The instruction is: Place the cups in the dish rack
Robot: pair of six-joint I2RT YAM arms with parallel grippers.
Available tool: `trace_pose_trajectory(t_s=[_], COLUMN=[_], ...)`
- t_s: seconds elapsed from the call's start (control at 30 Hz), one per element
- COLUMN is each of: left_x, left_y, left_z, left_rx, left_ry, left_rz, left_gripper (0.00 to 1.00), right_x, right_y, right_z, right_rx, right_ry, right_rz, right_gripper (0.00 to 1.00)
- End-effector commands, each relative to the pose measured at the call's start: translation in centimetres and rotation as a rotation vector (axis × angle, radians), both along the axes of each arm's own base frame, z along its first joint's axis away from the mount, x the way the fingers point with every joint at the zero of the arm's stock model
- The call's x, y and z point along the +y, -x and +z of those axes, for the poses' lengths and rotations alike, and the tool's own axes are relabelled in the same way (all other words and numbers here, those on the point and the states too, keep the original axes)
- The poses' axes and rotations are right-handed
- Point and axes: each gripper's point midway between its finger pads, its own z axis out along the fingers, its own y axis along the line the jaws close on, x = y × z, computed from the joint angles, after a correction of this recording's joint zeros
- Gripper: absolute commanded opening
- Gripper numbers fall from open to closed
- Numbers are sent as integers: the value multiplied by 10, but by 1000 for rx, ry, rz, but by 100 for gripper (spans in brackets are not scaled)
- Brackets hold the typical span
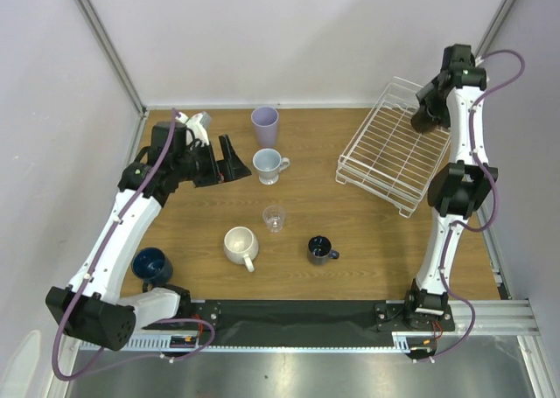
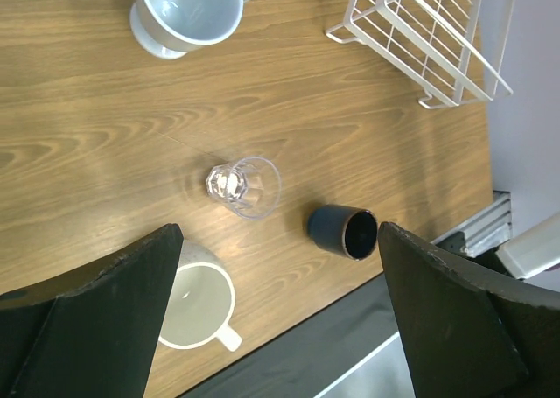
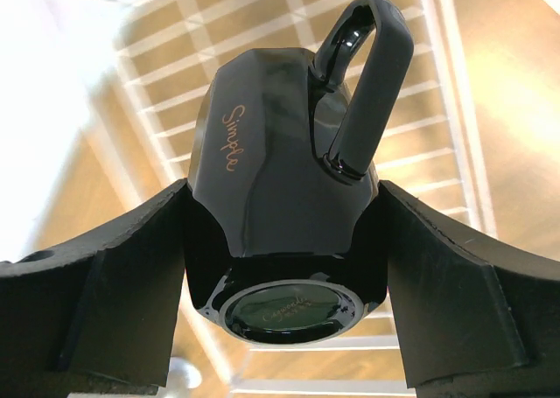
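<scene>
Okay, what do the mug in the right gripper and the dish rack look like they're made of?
The black mug: likely glazed ceramic, glossy, with sharp highlights and gold script. The dish rack: seemingly white-coated metal wire, thin rods in a grid.

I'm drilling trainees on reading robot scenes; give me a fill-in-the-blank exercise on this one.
The right gripper is shut on the ____ mug.
The left gripper stands ____.
The clear glass stands ____, not tipped over.
Missing: black; open; upright.
</scene>
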Motion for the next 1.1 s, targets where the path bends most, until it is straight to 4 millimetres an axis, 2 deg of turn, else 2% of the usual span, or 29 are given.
trace_pose_trajectory(t_s=[0.0, 0.23, 0.43, 0.57, 0.77, 0.87, 0.93, 1.07], left_x=[6, 18, 20, 21, 21, 21, 22, 21], left_y=[-4, -16, -22, -20, -20, -20, -19, -17], left_z=[19, 11, 7, 4, 1, 0, -1, -3], left_rx=[-94, -81, -52, -38, -24, -25, -22, -13], left_ry=[-22, -23, -42, -47, -43, -41, -38, -33], left_rz=[-17, 46, 55, 59, 64, 71, 76, 78], left_gripper=[100, 100, 100, 99, 100, 100, 100, 100], right_x=[-14, -19, -24, -31, -32, -30, -30, -29], right_y=[19, 14, 21, 24, 23, 22, 21, 19], right_z=[-4, -23, -52, -58, -66, -71, -75, -80], right_rx=[72, 122, 208, 226, 235, 238, 245, 250], right_ry=[44, 73, 46, 39, 8, -15, -20, -22], right_rz=[-33, -3, -13, -21, -18, -10, -6, -2], right_gripper=[0, 0, 0, 0, 1, 9, 19, 26])
